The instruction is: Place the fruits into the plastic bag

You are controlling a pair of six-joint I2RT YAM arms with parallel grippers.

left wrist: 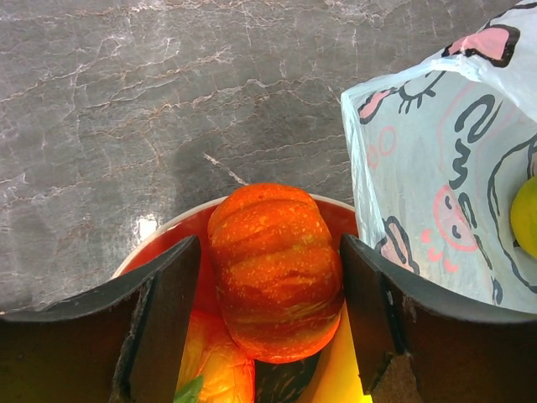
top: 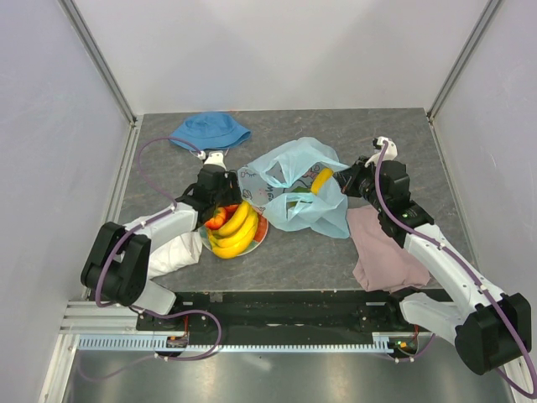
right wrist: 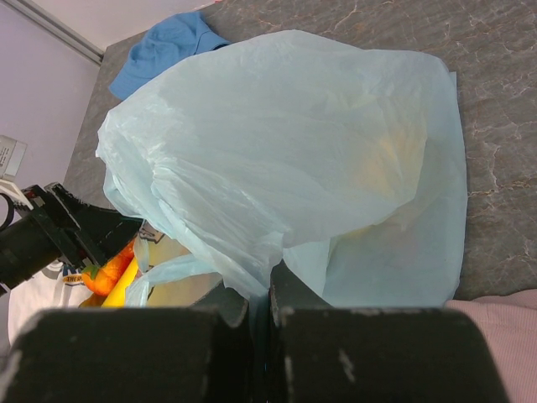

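Observation:
An orange-red ribbed fruit point(left wrist: 273, 269) lies on the red-rimmed plate point(left wrist: 164, 243). My left gripper point(left wrist: 267, 315) is open, with one finger on each side of the fruit. Yellow bananas point(top: 237, 228) lie on the same plate point(top: 263, 238), just in front of the left gripper point(top: 216, 200). The light-blue plastic bag point(top: 294, 189) lies at the table's middle. One banana point(top: 321, 179) and a green fruit point(left wrist: 525, 215) show inside the bag. My right gripper point(right wrist: 260, 294) is shut on a fold of the bag point(right wrist: 285, 143) and holds its right edge up point(top: 348, 180).
A blue fabric hat point(top: 210, 130) lies at the back left. A pink cloth point(top: 382, 252) lies under the right arm. A white cloth point(top: 172, 252) lies beside the left arm. Walls close in the table on three sides.

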